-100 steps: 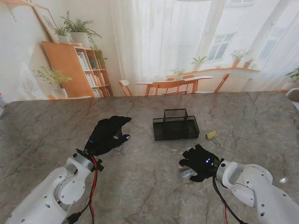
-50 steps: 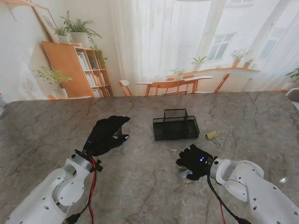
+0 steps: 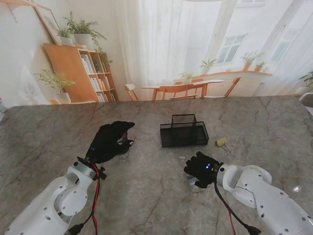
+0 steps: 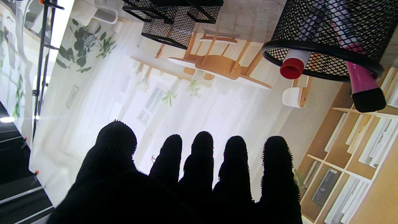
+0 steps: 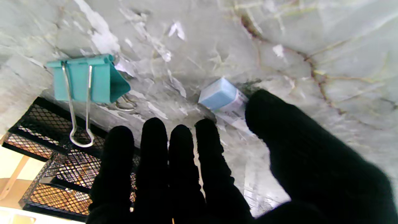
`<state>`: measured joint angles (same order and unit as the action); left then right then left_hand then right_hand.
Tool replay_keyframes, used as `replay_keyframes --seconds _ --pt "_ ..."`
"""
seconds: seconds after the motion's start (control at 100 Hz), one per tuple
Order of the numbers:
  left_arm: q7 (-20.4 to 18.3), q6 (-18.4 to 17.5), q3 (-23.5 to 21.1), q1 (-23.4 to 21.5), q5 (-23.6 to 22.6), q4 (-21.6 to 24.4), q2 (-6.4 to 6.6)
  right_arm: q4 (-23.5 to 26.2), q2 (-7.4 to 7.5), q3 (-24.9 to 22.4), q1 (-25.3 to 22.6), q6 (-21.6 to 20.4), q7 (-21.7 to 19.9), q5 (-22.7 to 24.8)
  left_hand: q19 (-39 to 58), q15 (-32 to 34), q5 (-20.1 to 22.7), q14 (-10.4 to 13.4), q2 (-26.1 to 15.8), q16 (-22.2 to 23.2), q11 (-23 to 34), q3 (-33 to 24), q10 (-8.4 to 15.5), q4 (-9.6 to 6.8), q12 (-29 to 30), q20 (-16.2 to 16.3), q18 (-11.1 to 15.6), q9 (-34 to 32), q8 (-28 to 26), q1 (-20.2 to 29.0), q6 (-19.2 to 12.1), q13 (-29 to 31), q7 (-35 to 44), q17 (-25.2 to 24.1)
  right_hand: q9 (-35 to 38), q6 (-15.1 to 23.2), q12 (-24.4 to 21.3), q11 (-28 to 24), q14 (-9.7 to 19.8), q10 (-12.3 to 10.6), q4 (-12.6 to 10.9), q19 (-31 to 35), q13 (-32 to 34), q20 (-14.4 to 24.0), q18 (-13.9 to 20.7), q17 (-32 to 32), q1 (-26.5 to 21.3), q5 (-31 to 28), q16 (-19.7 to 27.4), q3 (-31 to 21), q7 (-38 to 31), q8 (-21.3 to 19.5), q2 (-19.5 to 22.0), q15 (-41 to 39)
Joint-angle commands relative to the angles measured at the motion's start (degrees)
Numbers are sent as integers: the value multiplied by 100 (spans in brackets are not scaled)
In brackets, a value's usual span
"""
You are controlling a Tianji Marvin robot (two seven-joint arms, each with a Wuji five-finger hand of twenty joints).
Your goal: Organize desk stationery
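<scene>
My right hand (image 3: 199, 169) hovers palm-down over the blue eraser (image 5: 221, 95), fingers loosely spread and holding nothing; in the wrist view the eraser lies on the desk (image 3: 146, 196) just off the thumb tip, between thumb and index. From the hand, the mesh organizer (image 3: 184, 131) sits at about 11 o'clock, with a teal binder clip (image 5: 88, 77) lying to its right (long axis toward the tray). My left hand (image 3: 110, 141) is farther off, open and empty.
</scene>
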<state>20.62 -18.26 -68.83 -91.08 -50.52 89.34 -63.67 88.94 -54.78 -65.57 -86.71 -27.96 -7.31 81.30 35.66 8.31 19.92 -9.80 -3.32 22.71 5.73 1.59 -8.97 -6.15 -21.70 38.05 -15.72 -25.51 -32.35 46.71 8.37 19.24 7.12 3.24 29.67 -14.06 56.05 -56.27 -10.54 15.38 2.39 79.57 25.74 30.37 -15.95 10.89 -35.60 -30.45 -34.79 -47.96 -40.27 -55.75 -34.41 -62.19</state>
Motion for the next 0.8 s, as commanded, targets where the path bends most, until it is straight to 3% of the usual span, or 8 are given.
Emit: replay_keyframes --seconds 0.0,0.06,0.16,0.28,0.43,0.79 --pt "21 26 -10 -29 1 19 -21 -222 57 80 -115 17 -125 71 51 49 110 102 -441 46 -23 89 105 888 -66 -42 -6 -33 -61 44 -61 40 25 -53 214 498 34 -174 47 -12 263 265 232 159 -179 206 -216 -421 -121 211 -351 402 -134 -201" --pt "29 32 -15 -32 -3 20 -21 -265 59 124 -85 12 -78 55 52 51 116 95 -439 49 -21 95 93 889 -67 -41 -6 -39 -62 43 -59 41 27 -51 424 618 -82 -133 116 -96 444 296 446 202 -142 399 -324 -526 -131 237 -546 870 -236 -238" --pt "43 37 -20 -35 -7 22 -23 -358 68 239 11 5 -11 28 51 51 117 101 -455 53 -22 87 103 887 -69 -41 -6 -36 -63 64 -55 40 27 -58 783 853 -195 -153 209 -237 670 358 787 234 -129 739 -521 -677 -124 228 -922 1261 -455 -281" --pt "59 43 -31 -43 -23 26 -22 -472 74 339 134 -37 199 4 54 53 117 102 -454 58 -22 99 107 892 -71 -38 -6 -35 -65 57 -57 43 27 -55 1248 1243 -334 -236 385 -481 797 433 1243 231 -60 1206 -839 -817 -98 199 -1661 1844 -715 -356" --pt "67 58 -46 -53 -33 32 -22 -568 77 402 239 -68 414 -3 55 57 130 95 -457 65 -18 94 98 890 -76 -38 -4 -44 -69 78 -54 44 33 -62 1776 1645 -401 -268 572 -727 812 481 1745 170 -3 1743 -930 -1266 -38 86 -1917 2116 -796 -393" --pt "108 101 -96 -94 -59 57 -24 -848 26 686 624 139 447 -333 56 64 138 105 -464 75 -16 95 101 891 -83 -41 3 -46 -77 110 -45 55 39 -70 1684 1727 -382 -428 603 -862 759 457 1719 98 10 1778 -770 -1078 43 30 -2281 1984 -740 -284"
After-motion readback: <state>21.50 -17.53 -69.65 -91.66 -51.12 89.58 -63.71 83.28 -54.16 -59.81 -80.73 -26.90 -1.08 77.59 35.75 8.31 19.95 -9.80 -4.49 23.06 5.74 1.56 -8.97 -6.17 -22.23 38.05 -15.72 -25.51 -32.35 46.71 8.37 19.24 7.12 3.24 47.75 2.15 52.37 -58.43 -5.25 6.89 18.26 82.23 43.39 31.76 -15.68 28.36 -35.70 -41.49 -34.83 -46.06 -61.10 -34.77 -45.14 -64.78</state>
